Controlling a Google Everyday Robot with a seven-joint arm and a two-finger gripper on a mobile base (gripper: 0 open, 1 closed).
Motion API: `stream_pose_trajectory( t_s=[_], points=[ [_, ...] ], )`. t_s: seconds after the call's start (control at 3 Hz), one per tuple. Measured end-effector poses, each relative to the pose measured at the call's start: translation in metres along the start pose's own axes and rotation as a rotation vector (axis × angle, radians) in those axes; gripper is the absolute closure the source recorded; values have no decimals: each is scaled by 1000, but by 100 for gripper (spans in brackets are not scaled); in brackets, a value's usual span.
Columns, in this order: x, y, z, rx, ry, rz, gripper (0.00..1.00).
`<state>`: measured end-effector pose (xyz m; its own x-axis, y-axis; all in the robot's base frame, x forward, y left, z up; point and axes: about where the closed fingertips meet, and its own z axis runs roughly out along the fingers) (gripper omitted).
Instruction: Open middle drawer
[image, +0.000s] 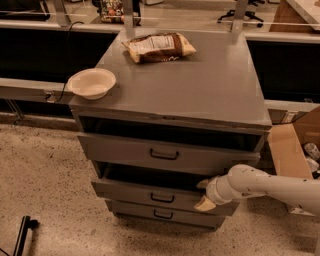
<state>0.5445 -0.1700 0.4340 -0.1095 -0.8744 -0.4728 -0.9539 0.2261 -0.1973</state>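
Note:
The grey cabinet (200, 90) has three drawers with black bar handles. The middle drawer (145, 192) stands pulled out a little, with a dark gap showing above its front. My gripper (203, 194) is at the right end of that drawer front, on a white arm coming in from the right. Its fingers (205, 203) are apart: one sits above and behind the front's top edge, the other in front of it. The top drawer (165, 155) also sticks out slightly. Below, the bottom drawer (162, 215) sits further back.
A white bowl (92, 82) rests on the cabinet top's left front corner and a snack bag (159, 47) lies at its back. An open cardboard box (295, 150) stands on the floor to the right. A black object (22, 235) lies on the speckled floor at lower left.

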Motion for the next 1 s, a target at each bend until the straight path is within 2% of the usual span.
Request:
stream_pose_trajectory(
  t_s=[0.67, 1.0],
  points=[
    [0, 0, 0, 0, 0, 0, 87],
    [0, 0, 0, 0, 0, 0, 100]
  ],
)
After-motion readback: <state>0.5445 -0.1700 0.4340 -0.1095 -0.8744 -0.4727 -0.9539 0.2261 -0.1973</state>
